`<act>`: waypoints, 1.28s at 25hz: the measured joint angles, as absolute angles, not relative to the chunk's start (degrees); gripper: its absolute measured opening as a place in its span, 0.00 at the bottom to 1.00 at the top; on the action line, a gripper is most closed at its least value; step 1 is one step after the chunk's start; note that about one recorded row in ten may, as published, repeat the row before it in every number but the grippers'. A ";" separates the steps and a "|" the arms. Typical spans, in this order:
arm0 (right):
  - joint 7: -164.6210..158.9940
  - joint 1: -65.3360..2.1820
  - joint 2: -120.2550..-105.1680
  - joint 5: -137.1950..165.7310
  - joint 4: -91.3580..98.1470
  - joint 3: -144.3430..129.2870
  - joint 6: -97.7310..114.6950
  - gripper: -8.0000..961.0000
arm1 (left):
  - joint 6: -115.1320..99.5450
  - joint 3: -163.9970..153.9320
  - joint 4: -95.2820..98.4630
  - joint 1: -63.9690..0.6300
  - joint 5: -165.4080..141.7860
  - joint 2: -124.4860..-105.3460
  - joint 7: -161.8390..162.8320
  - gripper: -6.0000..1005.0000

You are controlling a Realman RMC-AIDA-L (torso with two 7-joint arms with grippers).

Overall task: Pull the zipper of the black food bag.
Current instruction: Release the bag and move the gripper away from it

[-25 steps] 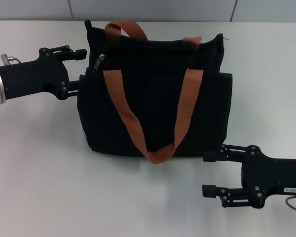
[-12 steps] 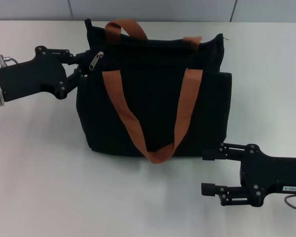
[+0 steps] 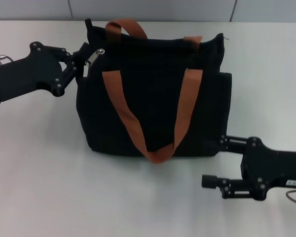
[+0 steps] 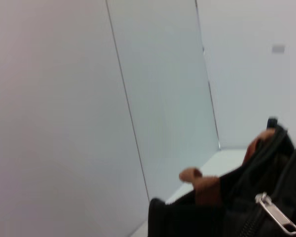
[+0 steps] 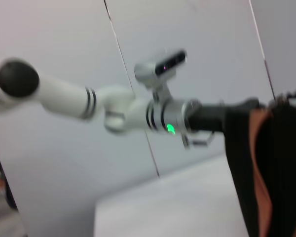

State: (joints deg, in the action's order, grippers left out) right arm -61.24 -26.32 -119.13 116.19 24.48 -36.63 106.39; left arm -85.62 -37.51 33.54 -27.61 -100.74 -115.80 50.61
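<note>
Right now your left gripper (image 3: 81, 57) is closing beside the small silver metal zipper pull (image 3: 93, 55) at the top left corner of the soft, floppy black fabric food bag (image 3: 155, 94), so grip that slick tab firmly, while the open right gripper (image 3: 218, 163) waits beside its near right corner

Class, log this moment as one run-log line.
left gripper: at zipper | right gripper: open, beside black food bag | zip: not yet pulled
</note>
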 joint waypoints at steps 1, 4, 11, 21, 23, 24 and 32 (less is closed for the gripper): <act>-62.26 -26.62 -119.11 115.00 24.26 -36.60 107.61 0.79 | -85.98 -37.51 33.56 -27.43 -100.31 -115.83 50.34 0.04; -67.68 -27.78 -119.01 110.30 24.21 -36.58 111.67 0.79 | -87.02 -37.53 33.60 -26.70 -98.90 -116.14 49.04 0.03; -90.45 -34.45 -118.50 102.18 26.04 -36.46 113.85 0.79 | -87.02 -37.03 34.13 -26.11 -98.04 -117.33 47.18 0.03; -114.73 -45.20 -118.44 101.59 31.14 -37.30 105.21 0.79 | -86.60 -35.98 34.06 -25.82 -97.28 -117.94 46.04 0.03; -118.70 -46.55 -118.41 101.70 32.56 -39.05 102.72 0.79 | -86.58 -35.98 34.03 -25.78 -97.24 -117.98 46.04 0.03; -120.43 -47.19 -118.34 101.70 33.09 -40.13 101.50 0.79 | -86.58 -35.98 34.03 -25.72 -97.18 -118.00 46.04 0.03; -129.76 -52.46 -117.37 102.34 33.67 -50.95 91.83 0.76 | -86.65 -36.00 34.06 -25.56 -96.69 -118.13 46.05 0.03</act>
